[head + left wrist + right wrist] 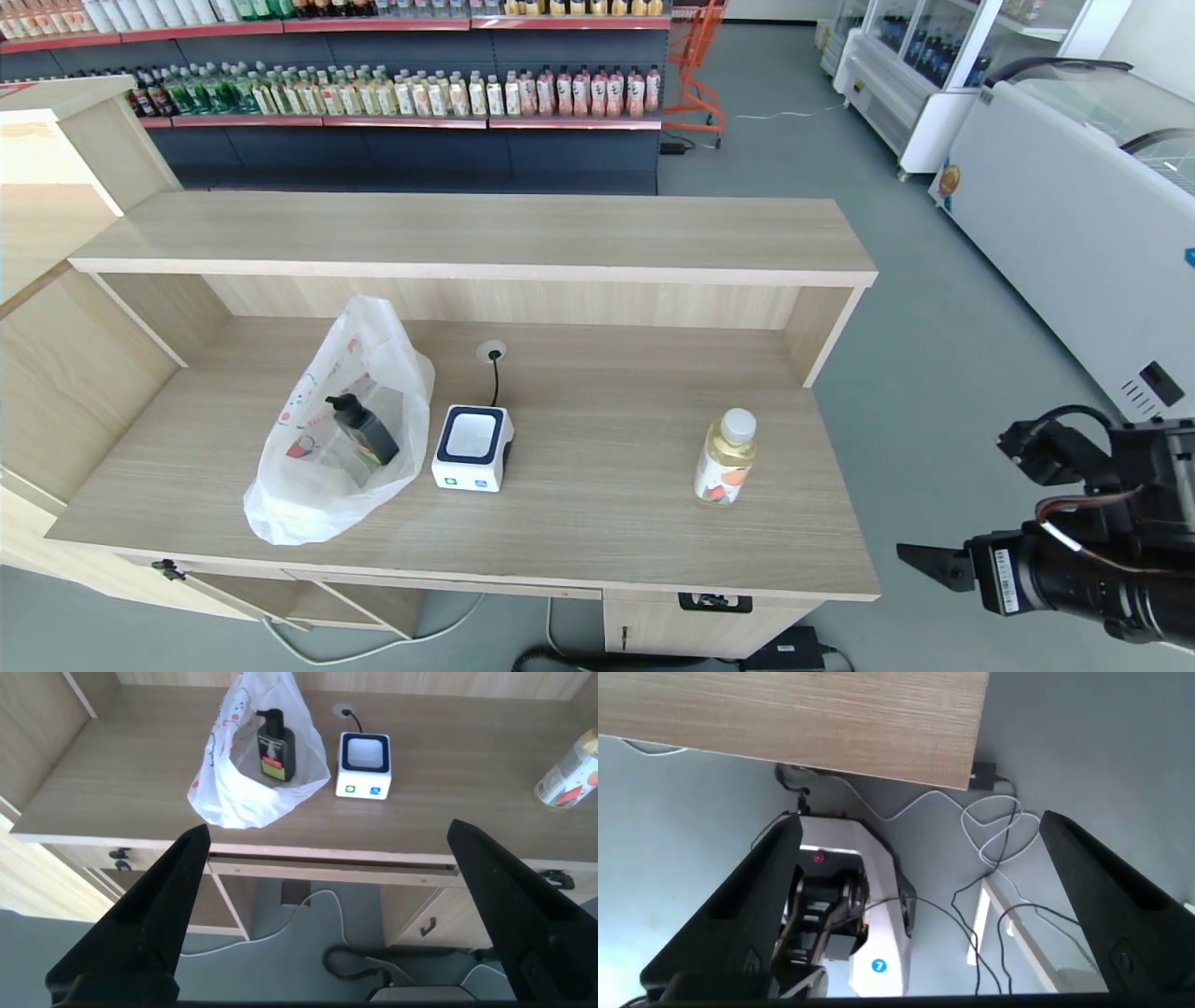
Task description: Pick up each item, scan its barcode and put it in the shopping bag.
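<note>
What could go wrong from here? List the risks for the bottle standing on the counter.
1. The bottle is tall, narrow and upright. The open right gripper sits off the corner of the counter, so a sideways approach may tip it or clip the edge.
2. The shopping bag is limp and already holds the pump bottle, so a drop could miss its opening or drag it.
3. The scanner stands right beside the bag and could get bumped.
</note>
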Motion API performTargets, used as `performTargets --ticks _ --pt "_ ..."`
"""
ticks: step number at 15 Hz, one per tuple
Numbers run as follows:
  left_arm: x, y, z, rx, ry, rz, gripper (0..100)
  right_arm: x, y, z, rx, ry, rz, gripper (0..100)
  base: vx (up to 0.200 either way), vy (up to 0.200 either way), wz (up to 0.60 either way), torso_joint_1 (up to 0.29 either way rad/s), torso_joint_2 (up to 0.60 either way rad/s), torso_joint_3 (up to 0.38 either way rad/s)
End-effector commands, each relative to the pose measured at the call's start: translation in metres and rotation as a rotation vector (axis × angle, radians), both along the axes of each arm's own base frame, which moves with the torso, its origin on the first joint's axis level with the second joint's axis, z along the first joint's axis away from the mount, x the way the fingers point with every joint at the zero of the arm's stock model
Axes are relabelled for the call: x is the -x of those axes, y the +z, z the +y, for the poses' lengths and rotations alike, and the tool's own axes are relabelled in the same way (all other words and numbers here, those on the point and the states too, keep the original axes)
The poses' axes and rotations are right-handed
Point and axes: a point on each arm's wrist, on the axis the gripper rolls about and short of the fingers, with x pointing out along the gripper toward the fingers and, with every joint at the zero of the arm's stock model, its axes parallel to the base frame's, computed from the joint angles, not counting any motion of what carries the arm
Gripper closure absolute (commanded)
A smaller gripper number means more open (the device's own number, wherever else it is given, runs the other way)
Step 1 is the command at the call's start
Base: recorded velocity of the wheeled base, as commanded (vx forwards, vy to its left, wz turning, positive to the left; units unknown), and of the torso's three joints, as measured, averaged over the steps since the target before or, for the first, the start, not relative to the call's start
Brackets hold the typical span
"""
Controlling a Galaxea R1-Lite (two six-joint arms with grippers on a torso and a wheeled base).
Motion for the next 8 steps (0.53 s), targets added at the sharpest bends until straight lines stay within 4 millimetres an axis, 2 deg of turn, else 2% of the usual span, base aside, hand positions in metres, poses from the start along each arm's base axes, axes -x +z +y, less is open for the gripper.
performTargets --ticks 1,3,5,8 --pt "0.0 0.0 0.0 0.0 -0.001 -0.001 0 -0.031 -0.052 0.03 0.029 0.094 0.126 0 0.0 0.0 0.0 0.0 0.0 0.0" --pt "0.0 0.0 0.0 0.0 -0.001 -0.001 0 -0.047 -0.065 0.045 0.009 0.122 0.063 0 0.0 0.0 0.0 0.0 0.0 0.0" --pt "0.0 0.0 0.0 0.0 -0.001 -0.001 0 -0.065 -0.083 0.067 0.006 0.058 -0.04 0 0.0 0.0 0.0 0.0 0.0 0.0" --pt "0.0 0.0 0.0 0.0 -0.001 -0.001 0 -0.074 -0.095 0.085 -0.019 0.023 -0.103 0 0.0 0.0 0.0 0.0 0.0 0.0"
